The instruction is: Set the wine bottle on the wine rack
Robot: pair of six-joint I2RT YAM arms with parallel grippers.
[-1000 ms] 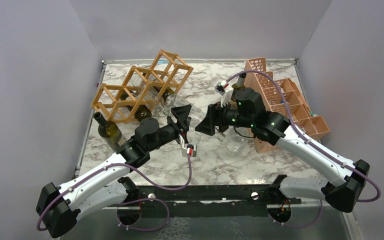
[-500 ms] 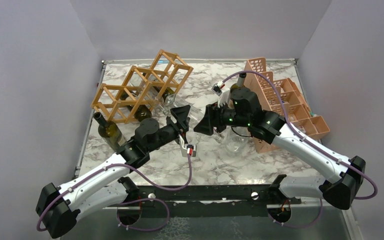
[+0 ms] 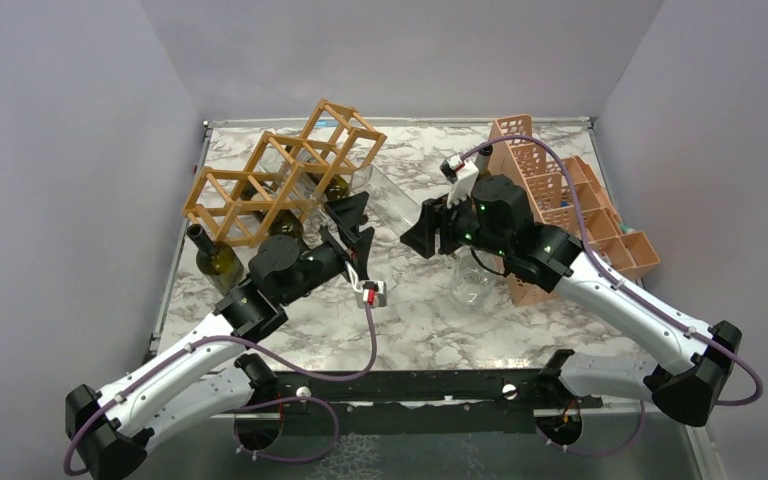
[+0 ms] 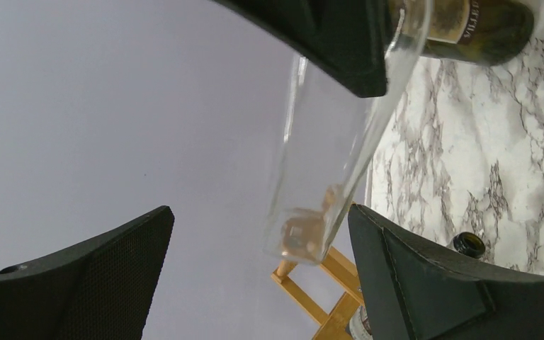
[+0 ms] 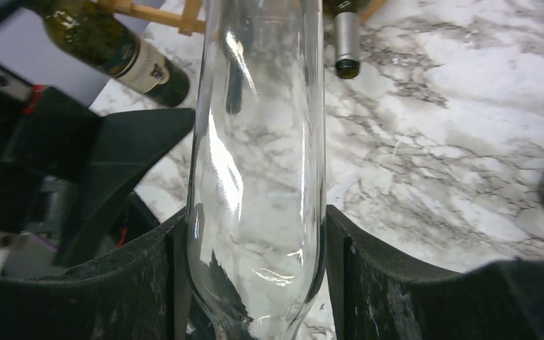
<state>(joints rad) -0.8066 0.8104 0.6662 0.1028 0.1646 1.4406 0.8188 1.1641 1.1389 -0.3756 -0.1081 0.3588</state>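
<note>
**Near field.** High above the white-and-grey marble-patterned table (image 3: 430, 320), the left gripper (image 3: 352, 222) hovers with its jaws wide apart. In its wrist view the two black fingers (image 4: 106, 283) flank the clear, colourless glass wine bottle (image 4: 326, 163), and neither appears to press on the glass. To its left a dark green bottle (image 3: 218, 262) stands upright on the table, outside any rack.

**Middle field.** The right gripper (image 3: 422, 228) is clamped on the wine bottle (image 5: 255, 177). Its wrist view shows the glass squeezed between both black pads (image 5: 368, 283), so this arm alone carries the load. The bottle is off the table and slants from the right gripper toward the far left (image 3: 392, 203). A second clear glass vessel (image 3: 472, 282) rests on the marble below the right arm.

**Far field.** The light-brown wooden lattice wine rack (image 3: 260, 190) sits at the far left, set at an angle to the table edge. Dark bottles (image 5: 113, 49) already lie in its lower cells with their necks pointing outward. A pink plastic grid crate (image 3: 550, 190) stands at the far right and plays no part in the task.

**Progress.** The wine bottle is lifted and aimed at the rack, and its far end, seemingly the base, is just beside the rack's right end. The pictures do not show whether it has entered a cell. The task therefore looks part done. Still to do are lining the bottle up with an open cell, sliding it in until the sticks bear it, and opening the right jaws.
</note>
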